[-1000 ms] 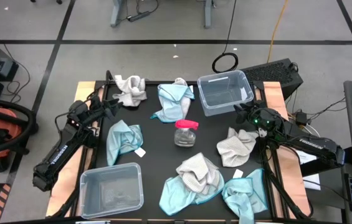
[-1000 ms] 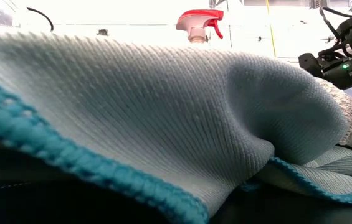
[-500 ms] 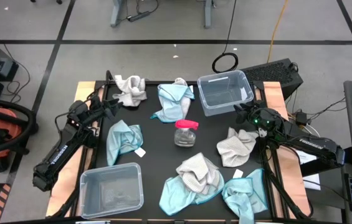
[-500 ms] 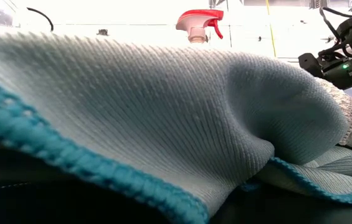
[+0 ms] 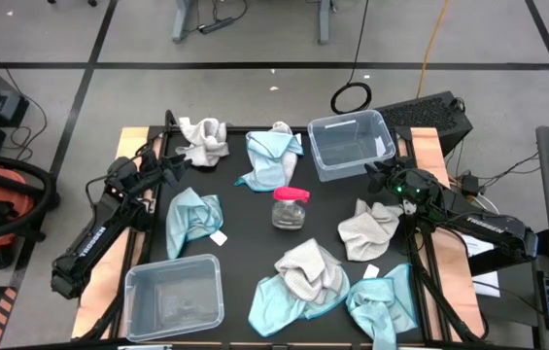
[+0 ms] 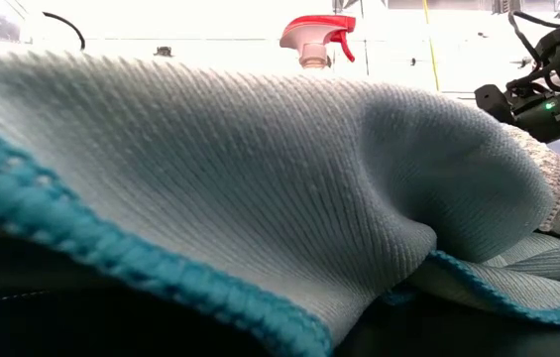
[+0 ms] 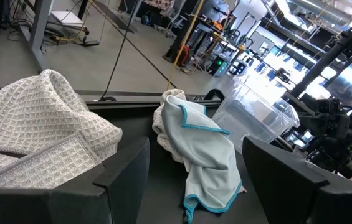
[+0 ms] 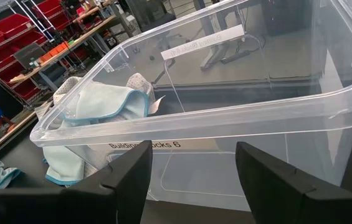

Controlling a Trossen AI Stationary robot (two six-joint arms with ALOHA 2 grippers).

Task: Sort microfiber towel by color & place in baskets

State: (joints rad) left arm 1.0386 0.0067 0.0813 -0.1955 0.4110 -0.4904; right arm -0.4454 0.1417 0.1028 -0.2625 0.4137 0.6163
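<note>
Several microfiber towels lie crumpled on the black table. Light blue ones rest at the far middle [image 5: 272, 156], the left [image 5: 193, 216] and the near right corner [image 5: 381, 303]. Grey ones lie at the far left [image 5: 201, 139] and the right [image 5: 368, 226], and another [image 5: 305, 264] sits on a blue one. One clear basket [image 5: 352, 144] stands at the far right, the other [image 5: 174, 295] at the near left. My left gripper [image 5: 172, 167] hovers open near the far-left grey towel [image 7: 32, 124]. My right gripper [image 5: 376, 173] is open beside the far-right basket [image 8: 225, 124].
A small clear spray bottle with a red trigger head stands mid-table. In the low view a blue towel [image 6: 260, 198] fills nearly the whole picture, with a red spray trigger [image 6: 314, 40] behind it. Cables and a keyboard lie beyond the table's far right edge.
</note>
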